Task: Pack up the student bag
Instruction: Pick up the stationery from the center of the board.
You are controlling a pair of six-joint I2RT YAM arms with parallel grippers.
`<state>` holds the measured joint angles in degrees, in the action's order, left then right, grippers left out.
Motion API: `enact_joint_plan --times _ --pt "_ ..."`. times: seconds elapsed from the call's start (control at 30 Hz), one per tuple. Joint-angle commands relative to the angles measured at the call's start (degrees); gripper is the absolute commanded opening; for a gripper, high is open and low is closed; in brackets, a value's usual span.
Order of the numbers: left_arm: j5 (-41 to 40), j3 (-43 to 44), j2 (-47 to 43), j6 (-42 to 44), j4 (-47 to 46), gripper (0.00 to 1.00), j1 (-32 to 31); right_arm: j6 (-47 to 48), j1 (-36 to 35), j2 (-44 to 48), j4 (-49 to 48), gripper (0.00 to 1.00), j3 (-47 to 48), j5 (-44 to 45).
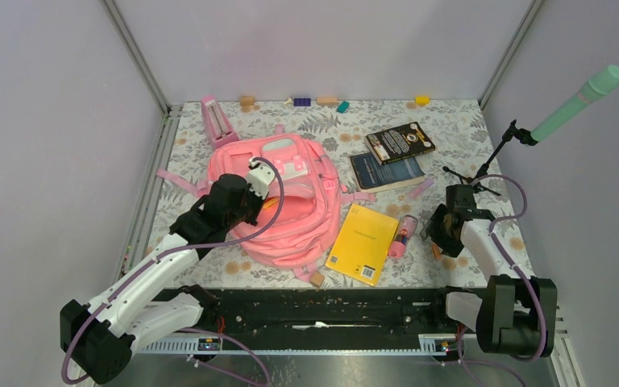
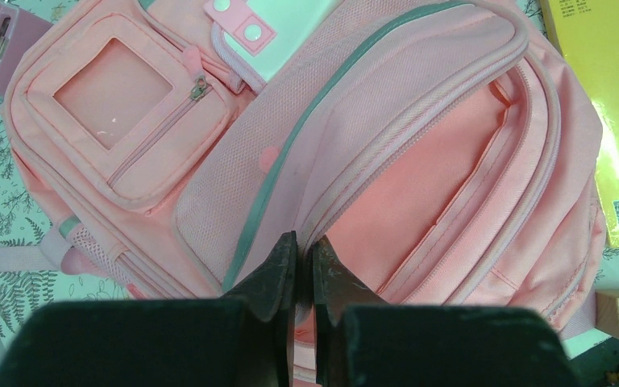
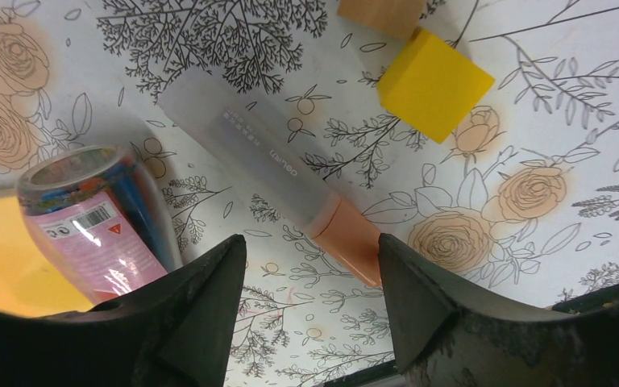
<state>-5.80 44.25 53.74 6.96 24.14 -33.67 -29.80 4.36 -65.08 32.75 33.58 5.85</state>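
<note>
The student bag (image 1: 290, 205) is a pink backpack lying flat at the table's middle left. Its main compartment gapes open and shows the pink lining (image 2: 419, 193). My left gripper (image 2: 305, 242) is shut on the zipped rim of that opening, with pink fabric pinched between its tips. It sits over the bag's left part (image 1: 246, 201). My right gripper (image 3: 310, 242) is open and hangs low over the tablecloth at the right (image 1: 443, 230). Nothing is between its fingers. The orange cap of a clear marker (image 3: 274, 165) lies just ahead of its right tip.
A yellow book (image 1: 363, 243) lies beside the bag, with a pink tube (image 3: 101, 218) next to it. Two dark books (image 1: 395, 157) lie further back. A yellow cube (image 3: 434, 83), a wooden block (image 1: 317, 279), a pink metronome (image 1: 218, 121) and a mint microphone on a stand (image 1: 576, 103) are also here.
</note>
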Motion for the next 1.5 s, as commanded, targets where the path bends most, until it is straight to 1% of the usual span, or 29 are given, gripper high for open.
enact_joint_plan --times 0.0,0.23,0.4,0.6,0.83,0.93,1.03,1.13,1.27,1.3,1.37,1.47 --pt "-0.1 3.1 -1.7 -1.5 -2.8 0.00 0.0 2.0 0.3 -1.8 -1.4 0.67 2.0 -2.0" --pt "-0.1 3.2 -1.8 -1.5 -2.7 0.00 0.0 3.1 0.3 -4.1 -2.3 0.66 2.6 -2.6" --pt "-0.1 3.2 -1.7 -1.5 -2.6 0.00 0.0 4.0 0.1 -5.5 -2.6 0.60 2.9 -5.1" --pt "-0.3 3.2 -1.5 -1.5 -2.5 0.00 0.0 3.8 -0.1 -7.0 -2.5 0.60 3.4 -5.0" --pt "-0.4 3.3 -1.3 -1.5 -2.4 0.00 0.0 4.8 -0.9 -11.3 -0.8 0.57 5.8 -3.9" --pt "-0.4 3.3 -1.3 -1.5 -2.4 0.00 0.0 5.1 -1.0 -12.1 -0.5 0.53 6.4 -3.6" --pt "-0.4 3.3 -1.3 -1.5 -2.4 0.00 0.0 5.2 -1.0 -12.7 -0.4 0.45 6.6 -3.5" --pt "-0.4 3.3 -1.4 -1.5 -2.4 0.00 0.0 5.3 -1.1 -12.5 -0.4 0.42 6.7 -3.5" --pt "-0.4 3.3 -1.5 -1.5 -2.4 0.00 0.0 5.4 -1.1 -11.7 -0.4 0.32 6.4 -3.4" --pt "-0.4 3.2 -1.5 -1.5 -2.4 0.00 0.0 5.3 -1.1 -11.5 -0.5 0.28 6.3 -3.4" --pt "-0.4 3.2 -1.5 -1.5 -2.4 0.00 0.0 5.3 -1.2 -10.9 -0.5 0.26 6.1 -3.2" --pt "-0.4 3.2 -1.4 -1.5 -2.4 0.00 0.0 5.1 -1.3 -9.3 -0.8 0.16 5.5 -2.9"
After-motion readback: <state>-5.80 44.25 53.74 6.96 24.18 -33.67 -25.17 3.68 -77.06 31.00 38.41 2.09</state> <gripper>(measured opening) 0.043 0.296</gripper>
